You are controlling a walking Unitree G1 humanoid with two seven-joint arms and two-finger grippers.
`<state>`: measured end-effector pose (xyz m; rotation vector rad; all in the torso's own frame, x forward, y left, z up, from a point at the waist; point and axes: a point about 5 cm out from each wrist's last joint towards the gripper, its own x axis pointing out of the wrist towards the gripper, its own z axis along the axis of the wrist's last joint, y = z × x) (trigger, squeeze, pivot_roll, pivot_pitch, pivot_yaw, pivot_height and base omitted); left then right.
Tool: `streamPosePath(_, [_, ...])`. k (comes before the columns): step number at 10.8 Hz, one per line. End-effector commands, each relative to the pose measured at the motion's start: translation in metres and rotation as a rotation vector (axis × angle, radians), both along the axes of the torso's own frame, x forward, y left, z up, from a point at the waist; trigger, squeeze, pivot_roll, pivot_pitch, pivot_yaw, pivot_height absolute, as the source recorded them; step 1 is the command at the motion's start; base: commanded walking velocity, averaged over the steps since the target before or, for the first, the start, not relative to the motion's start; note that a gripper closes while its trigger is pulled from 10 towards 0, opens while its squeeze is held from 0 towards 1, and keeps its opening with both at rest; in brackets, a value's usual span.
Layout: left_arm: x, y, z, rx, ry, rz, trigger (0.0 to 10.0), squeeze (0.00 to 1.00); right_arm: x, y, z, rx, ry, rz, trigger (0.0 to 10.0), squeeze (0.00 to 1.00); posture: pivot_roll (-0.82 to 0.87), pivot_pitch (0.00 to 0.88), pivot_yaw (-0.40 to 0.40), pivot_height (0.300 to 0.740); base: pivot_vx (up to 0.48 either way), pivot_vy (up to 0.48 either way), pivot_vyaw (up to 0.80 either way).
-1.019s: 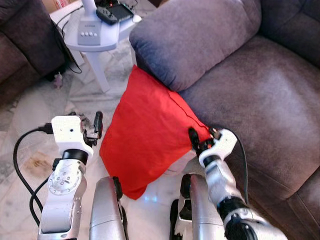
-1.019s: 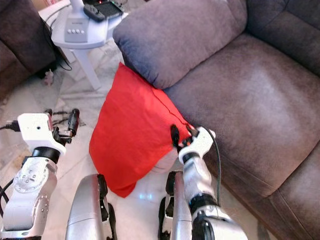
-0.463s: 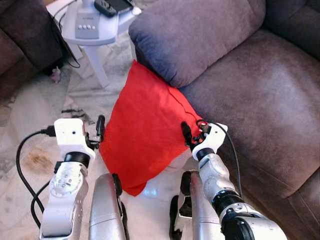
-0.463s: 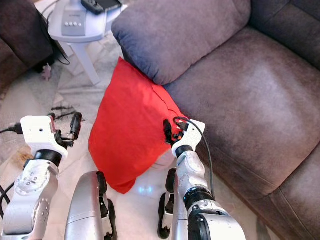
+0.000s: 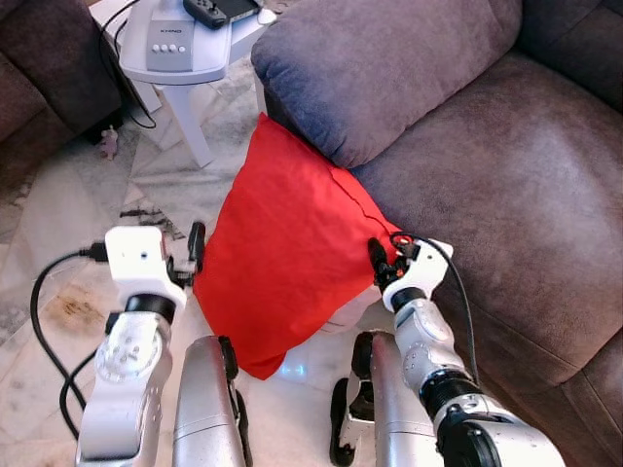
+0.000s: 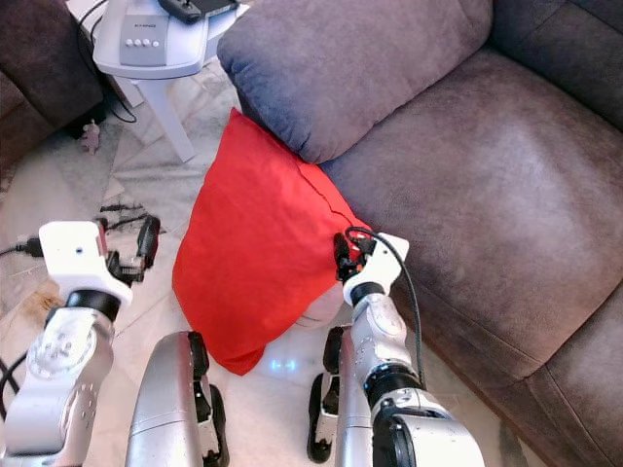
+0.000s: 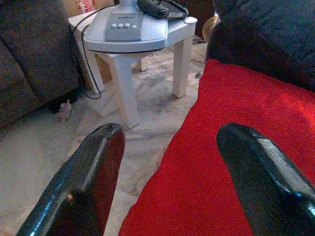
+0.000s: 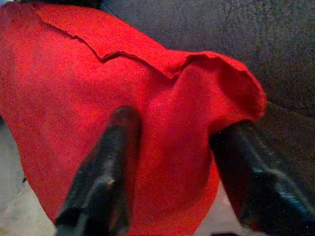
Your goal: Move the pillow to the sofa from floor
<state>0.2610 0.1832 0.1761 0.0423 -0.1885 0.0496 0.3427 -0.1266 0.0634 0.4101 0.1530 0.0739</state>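
Premises: a home living room. Evidence: a large grey-brown sofa with a padded arm, a second dark sofa opposite, and a marble-patterned tile floor. A small white side table between them carries a grey device with buttons and trailing cables.

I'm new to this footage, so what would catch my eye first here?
The bright red pillow, standing on the pale floor and leaning against the grey sofa. The left gripper and right gripper flank its two edges, both open. Behind it, a white side table carries a small device.
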Motion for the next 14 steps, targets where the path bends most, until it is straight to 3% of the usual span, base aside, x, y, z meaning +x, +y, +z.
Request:
streamPosePath(1, [-0.002,0.000,-0.007,-0.008,0.040,-0.003,10.0,0.00,-0.005,-0.003,-0.009,0.003,0.038,-0.010,0.0,0.00,0.18,0.380,-0.069,0.584,0.000,0.000,0.00])
streamPosePath(8, [0.000,0.002,-0.011,-0.018,0.054,0.009,10.0,0.00,-0.005,0.002,-0.010,0.047,0.051,0.035,0.0,0.00,0.17,0.369,-0.072,0.584,0.000,0.000,0.00])
streamPosePath(11, [0.012,0.002,-0.011,-0.035,0.042,0.019,10.0,0.00,0.001,-0.002,-0.003,0.036,0.032,0.037,0.0,0.00,0.17,0.314,-0.078,0.584,0.000,0.000,0.00])
streamPosePath(14, [0.033,0.006,-0.008,-0.044,0.011,0.039,10.0,0.00,0.012,0.000,0.018,0.038,-0.057,0.100,0.0,0.00,0.15,0.210,-0.083,0.584,0.000,0.000,0.00])
